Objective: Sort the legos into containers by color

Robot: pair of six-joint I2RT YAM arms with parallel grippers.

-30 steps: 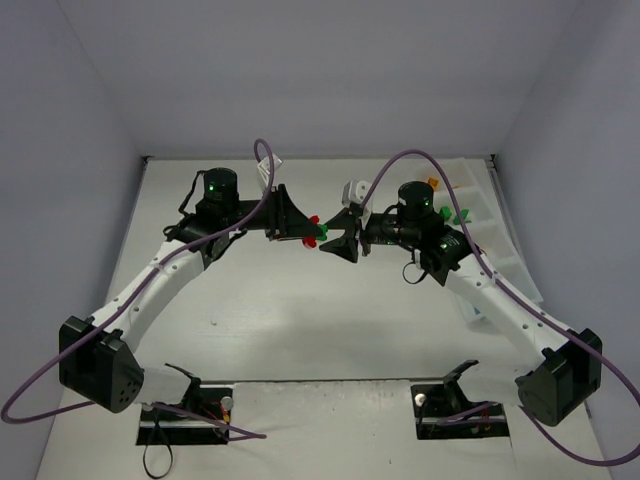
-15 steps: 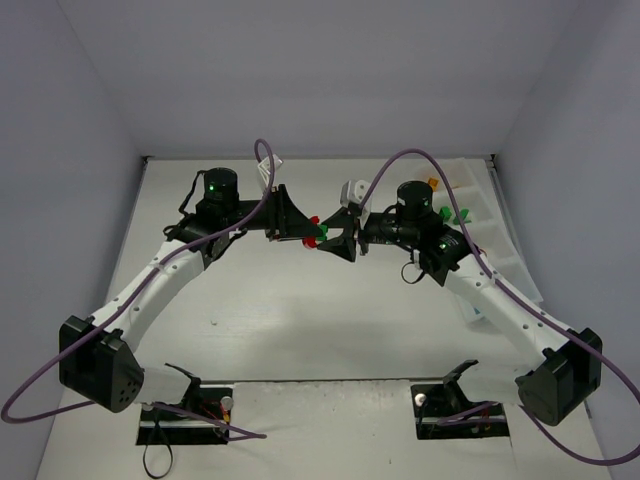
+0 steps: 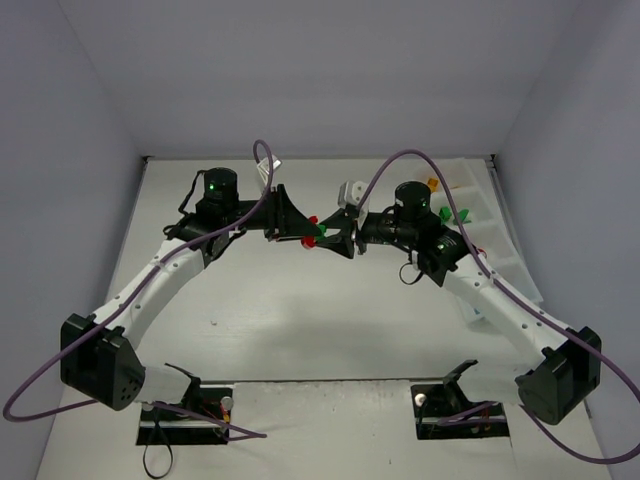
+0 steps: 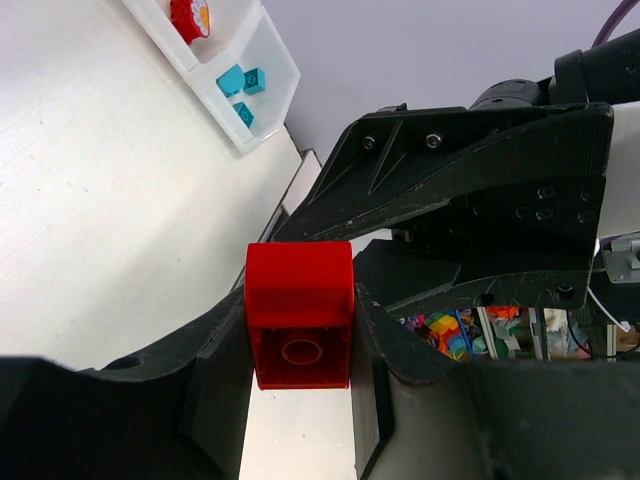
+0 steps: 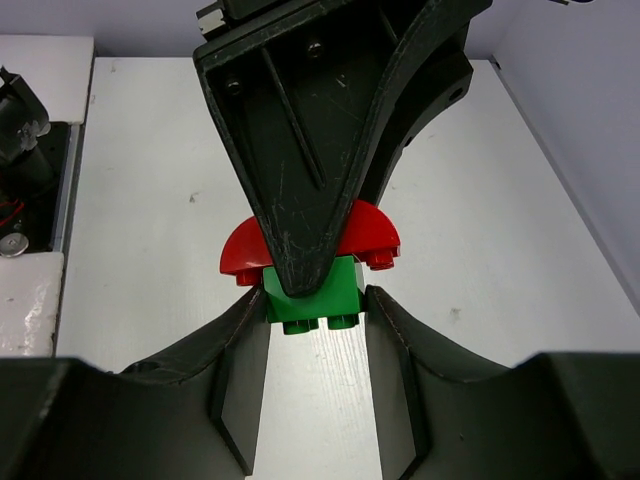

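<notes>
Clamping red brick, left jaws face right jaws clamping green brick.

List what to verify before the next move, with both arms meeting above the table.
1. Left pincer clamped on the red brick: ok.
2. Right pincer clamped on the green brick: ok.
3. Red and green bricks separated: not ok; the right wrist view shows them pressed together.
4. Pincers clear of each other: cannot tell; their fingers overlap in both wrist views.
5. Compartment tray in sight: ok; teal bricks lie in its end compartment.
</notes>
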